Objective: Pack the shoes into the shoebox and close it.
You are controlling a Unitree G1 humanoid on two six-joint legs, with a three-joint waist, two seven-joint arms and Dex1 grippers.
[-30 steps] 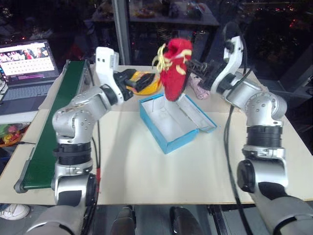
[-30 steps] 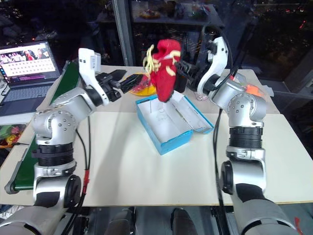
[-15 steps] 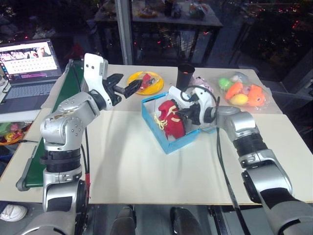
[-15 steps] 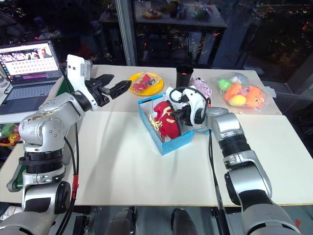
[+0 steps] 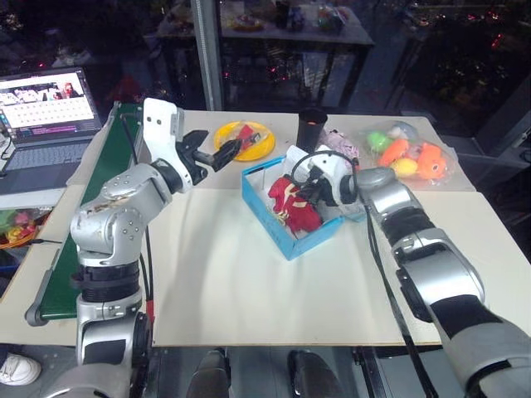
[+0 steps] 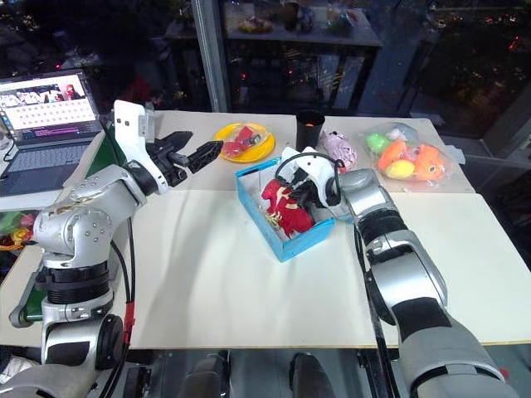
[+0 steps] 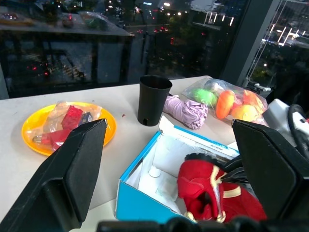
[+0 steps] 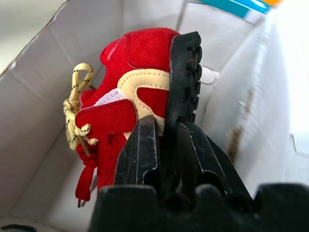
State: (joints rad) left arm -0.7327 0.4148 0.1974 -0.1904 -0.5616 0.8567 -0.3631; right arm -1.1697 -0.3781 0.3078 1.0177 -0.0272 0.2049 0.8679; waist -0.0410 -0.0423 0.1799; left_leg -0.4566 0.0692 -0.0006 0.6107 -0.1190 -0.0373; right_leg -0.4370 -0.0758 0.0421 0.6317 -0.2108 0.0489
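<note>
Sideways, shoes along shoebox

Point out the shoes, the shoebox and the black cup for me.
shoes [image 5: 294, 206], left eye view, red upper.
shoebox [image 5: 264, 212], left eye view, blue outer side wall.
black cup [image 7: 153, 99], left wrist view, its side.

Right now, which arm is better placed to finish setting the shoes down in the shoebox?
The right. The right gripper is already inside the shoebox, shut on the shoes. The left gripper hangs open above the table, beside the box, near the yellow plate.
</note>
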